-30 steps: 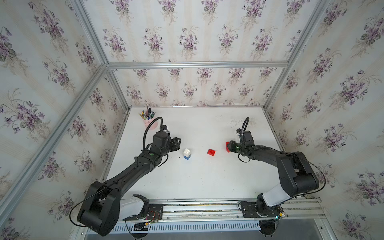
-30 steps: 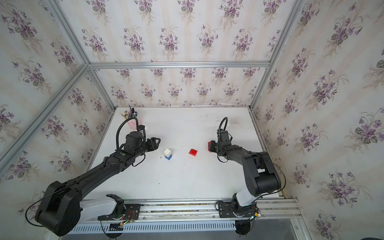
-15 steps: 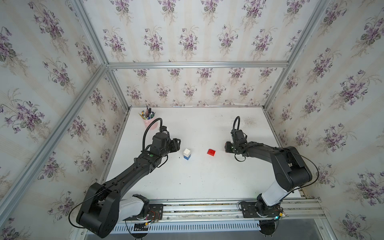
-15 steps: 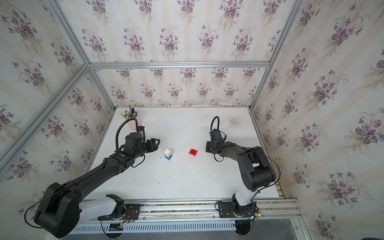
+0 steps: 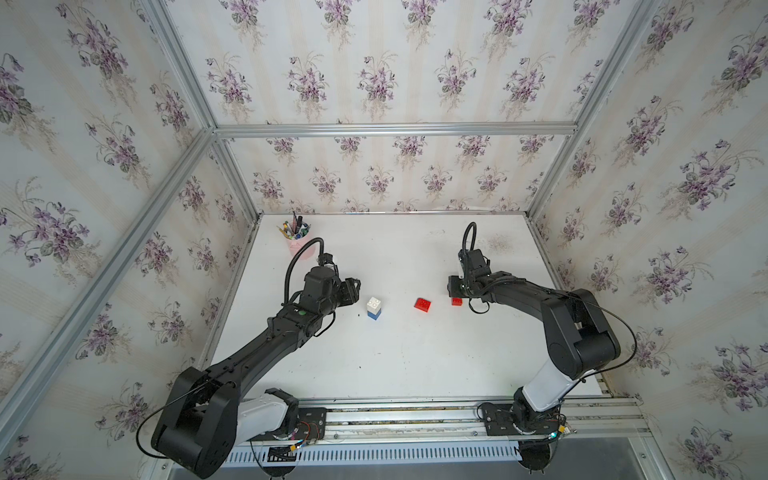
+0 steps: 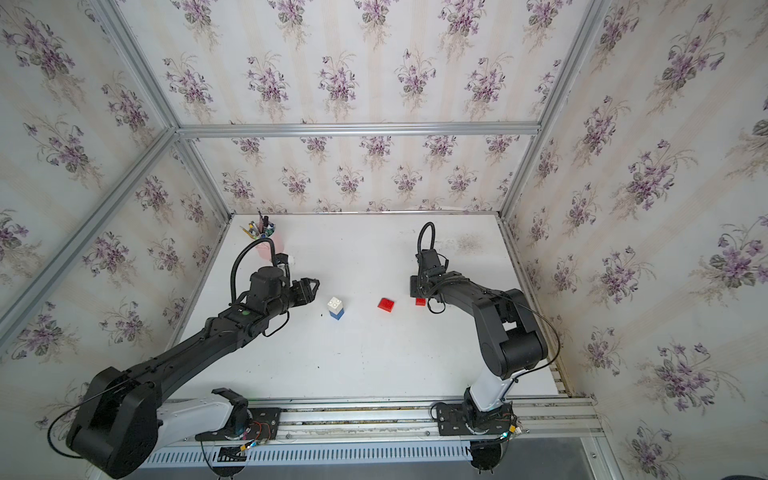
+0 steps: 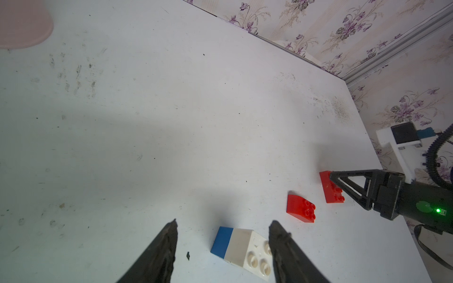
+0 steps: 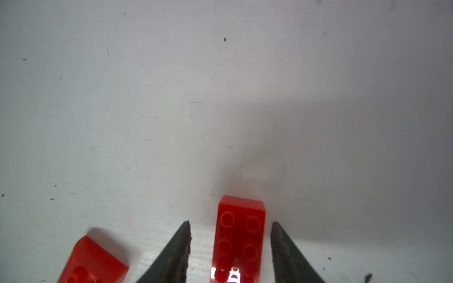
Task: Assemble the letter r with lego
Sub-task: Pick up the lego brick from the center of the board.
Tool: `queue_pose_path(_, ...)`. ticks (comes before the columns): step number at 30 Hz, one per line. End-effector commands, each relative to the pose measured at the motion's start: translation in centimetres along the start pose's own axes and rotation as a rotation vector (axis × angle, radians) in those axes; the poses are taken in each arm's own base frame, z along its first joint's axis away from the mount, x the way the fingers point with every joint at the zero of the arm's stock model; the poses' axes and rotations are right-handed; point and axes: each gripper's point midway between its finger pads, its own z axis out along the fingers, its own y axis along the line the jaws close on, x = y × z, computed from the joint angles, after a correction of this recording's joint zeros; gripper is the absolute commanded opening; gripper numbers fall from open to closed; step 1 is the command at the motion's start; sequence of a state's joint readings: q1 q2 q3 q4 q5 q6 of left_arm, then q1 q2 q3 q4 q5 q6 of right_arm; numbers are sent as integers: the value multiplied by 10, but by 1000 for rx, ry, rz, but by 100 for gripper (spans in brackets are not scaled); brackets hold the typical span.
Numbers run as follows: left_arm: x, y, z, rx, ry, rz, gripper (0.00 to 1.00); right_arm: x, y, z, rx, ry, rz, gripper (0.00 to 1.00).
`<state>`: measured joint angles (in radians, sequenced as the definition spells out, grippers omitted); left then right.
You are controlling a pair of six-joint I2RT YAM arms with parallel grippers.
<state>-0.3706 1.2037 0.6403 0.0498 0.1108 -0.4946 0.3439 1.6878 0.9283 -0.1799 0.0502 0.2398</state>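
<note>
Only right wrist view shows right pincer (image 8: 230, 222) clear of long red brick (image 8: 240, 235).

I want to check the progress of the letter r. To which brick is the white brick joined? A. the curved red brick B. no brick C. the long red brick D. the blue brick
D: the white brick is stacked flush on the blue brick, while the curved red brick and the long red brick lie apart from this pair.

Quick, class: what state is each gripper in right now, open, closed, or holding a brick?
Left gripper: open, holding nothing.
Right gripper: open, jaws either side of the long red brick, not gripping it.
</note>
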Motion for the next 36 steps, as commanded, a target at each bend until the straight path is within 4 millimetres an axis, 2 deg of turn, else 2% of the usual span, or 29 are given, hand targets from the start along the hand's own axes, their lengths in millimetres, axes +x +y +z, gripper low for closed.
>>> queue_pose_path(1,-7,-1,-1,1,-33,8,62,12,-7,0,41,44,-10,50)
queue_pose_path(7,-5,-2,3,5,-19,9,62,28,-5,5,32,74,-18,45)
queue_pose_path(13,-5,-3,3,13,-14,6,62,28,-3,12,29,81,-39,42)
queue_pose_path(21,-1,3,-2,-10,-18,5,62,20,2,9,5,64,-97,31)
queue_pose_path(28,-1,4,-1,-14,-16,6,62,0,24,-15,-114,8,-184,29)
queue_pose_path(36,-3,2,1,-8,-19,17,62,-20,71,-62,-364,-113,-385,29)
